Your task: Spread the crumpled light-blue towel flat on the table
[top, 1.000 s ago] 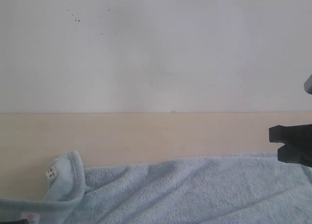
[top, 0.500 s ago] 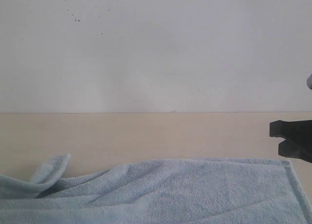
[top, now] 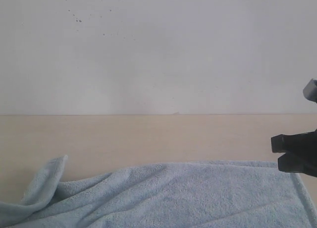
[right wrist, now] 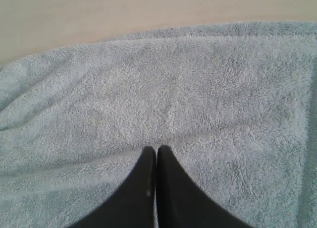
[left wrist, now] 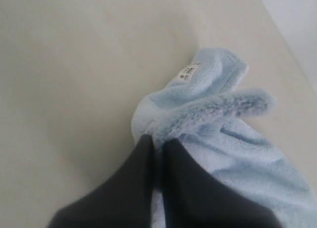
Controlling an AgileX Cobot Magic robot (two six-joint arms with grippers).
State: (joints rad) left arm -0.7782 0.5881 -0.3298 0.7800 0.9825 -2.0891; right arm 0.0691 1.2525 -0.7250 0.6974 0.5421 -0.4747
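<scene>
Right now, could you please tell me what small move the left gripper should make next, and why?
Probably draw the left gripper outward, away from the right gripper: it is shut on a corner of the towel, which stands bunched and curled up, while the right side already lies flat on the table.

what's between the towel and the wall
Only bare table lies between the towel and the wall, as the exterior view shows.

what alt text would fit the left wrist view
Two dark fingers pinch shut on a bunched corner of a fluffy light-blue towel over a plain beige table. A small white tag shows on the folded flap beyond them.
</scene>
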